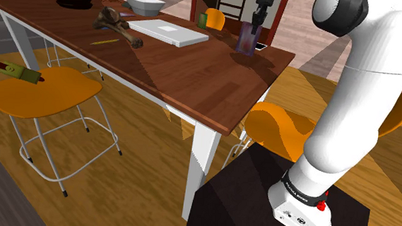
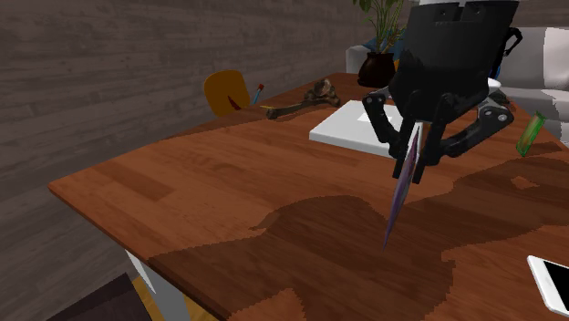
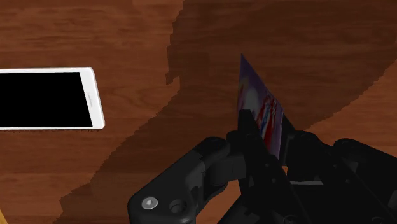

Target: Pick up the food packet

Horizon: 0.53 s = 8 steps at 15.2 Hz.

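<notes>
One packet (image 2: 395,212) pinched in claw (image 2: 412,171); table (image 2: 182,196) contact unclear.

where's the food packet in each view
Shoulder view: food packet upper middle, near the table's far corner.
Second exterior view: right of centre, edge-on between the black jaws.
Wrist view: clasped between the jaws.
Shared landmark: the white phone on the table beside it.

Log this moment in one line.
gripper: shut on food packet | food packet: upright over table | phone: flat beside it
</notes>
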Available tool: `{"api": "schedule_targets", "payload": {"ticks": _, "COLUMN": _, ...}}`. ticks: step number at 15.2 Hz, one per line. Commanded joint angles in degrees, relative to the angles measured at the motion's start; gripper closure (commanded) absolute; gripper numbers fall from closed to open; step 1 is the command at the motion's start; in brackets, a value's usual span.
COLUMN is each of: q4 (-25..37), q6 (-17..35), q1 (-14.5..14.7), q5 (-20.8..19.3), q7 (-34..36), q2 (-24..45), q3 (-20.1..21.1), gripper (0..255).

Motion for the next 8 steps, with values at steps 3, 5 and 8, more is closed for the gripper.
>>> {"api": "schedule_targets", "payload": {"ticks": 3, "q4": -0.01, "q6": 0.00, "q1": -0.01, "q5": 0.00, "q7": -0.01, "q2": 0.03, "q3": 0.00, "gripper": 255}}
{"api": "schedule_targets", "payload": {"ticks": 5, "q4": 1.53, "q6": -1.10, "q1": -0.19, "q5": 0.20, "q7": -0.04, "q2": 0.49, "q3": -0.02, "gripper": 255}}
{"api": "schedule_targets", "payload": {"ticks": 8, "q4": 5.67, "q6": -4.07, "q1": -0.79, "q5": 0.78, "q7": -0.21, "q2": 1.77, "q3": -0.12, "gripper": 255}}
